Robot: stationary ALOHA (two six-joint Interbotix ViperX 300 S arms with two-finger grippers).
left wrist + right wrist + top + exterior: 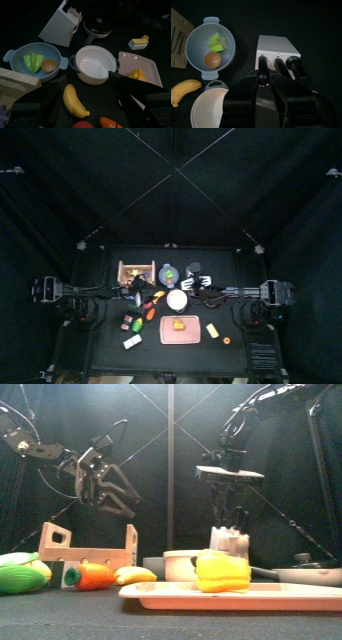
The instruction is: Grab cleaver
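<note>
White plastic formed the knife block (278, 46), from whose top three black handles (278, 63) stuck out side by side. The cleaver was lodged in that block, but which handle belonged to it could not be told. Beside the block a blue bowl (212, 30) was seen, holding one green piece (216, 42) and one brown half eggshell. A white pot (208, 107) and a single banana (184, 92) lay near the bowl, and a wooden rack (178, 35) was set past it. One pink tray (148, 67) carrying a yellow item (222, 571) was placed at the table's front, well apart from the block. Nothing was seen between the right gripper (270, 80) and the handles.

The right gripper was poised directly over the block, its fingers (260, 80) down among the handles at the outermost one. It was clenched on that handle. The left gripper (83, 82) was held left of the pot, near the banana, released, spread wide, with nothing grasped.

Two grippers, one block, three handles, one bowl, one pot were counted.
</note>
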